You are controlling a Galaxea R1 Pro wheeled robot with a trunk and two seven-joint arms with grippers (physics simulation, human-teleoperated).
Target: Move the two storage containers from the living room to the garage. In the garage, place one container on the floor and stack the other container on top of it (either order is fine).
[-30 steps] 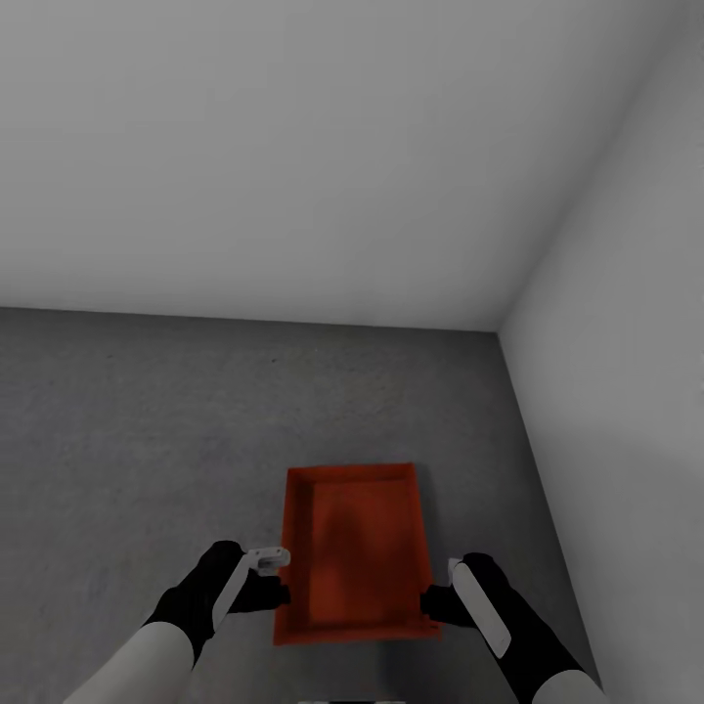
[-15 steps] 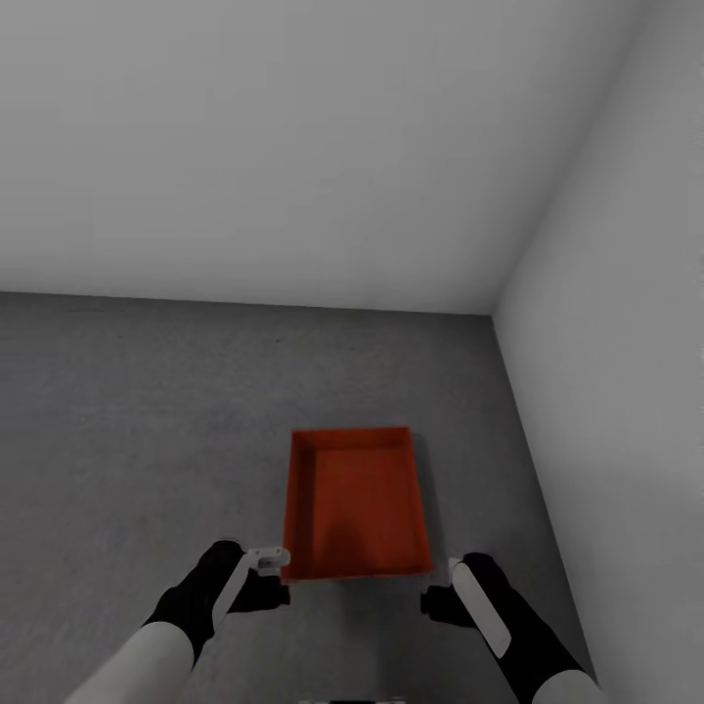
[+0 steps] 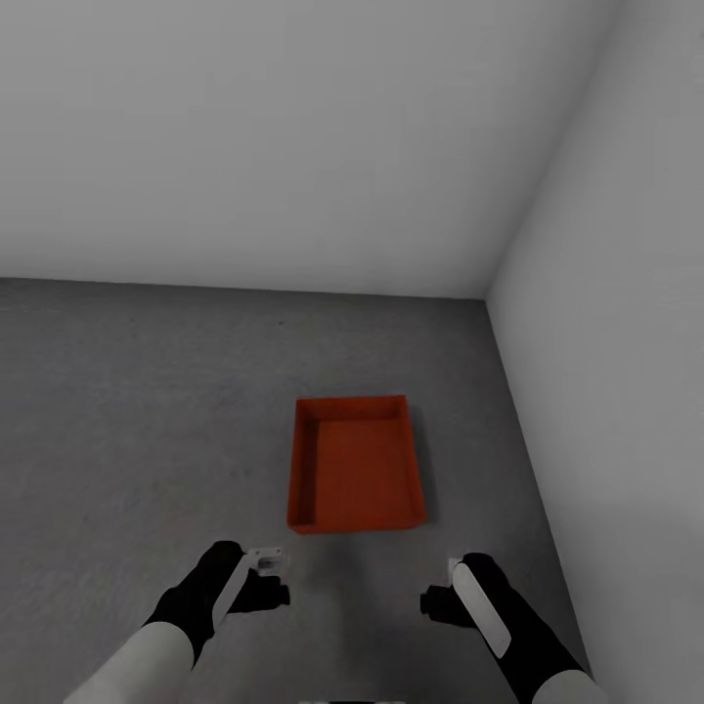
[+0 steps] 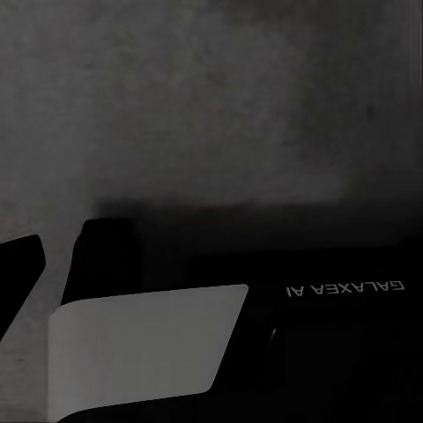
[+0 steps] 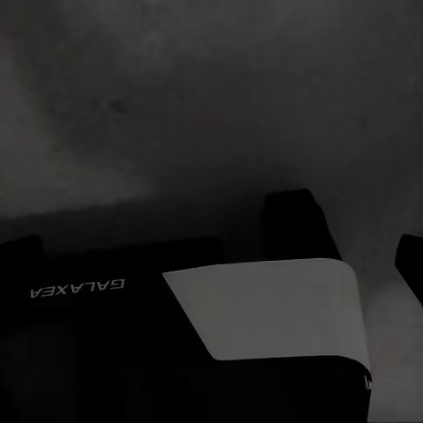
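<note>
Orange-red container (image 3: 357,476), low-walled and rectangular, sits on floor (image 3: 137,411); both grippers' state cannot be told.

Orange-red container (image 3: 357,475), speckled grey floor (image 3: 147,411)

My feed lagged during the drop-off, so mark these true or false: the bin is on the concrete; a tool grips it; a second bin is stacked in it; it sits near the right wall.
1. The orange bin rests on the grey floor. True.
2. A tool grips the bin. False: the left tool and right tool hang apart from it, nearer the robot.
3. A second bin is stacked in it. False: its inside is bare.
4. It sits closer to the right wall than to the left edge of the head view. True.
</note>
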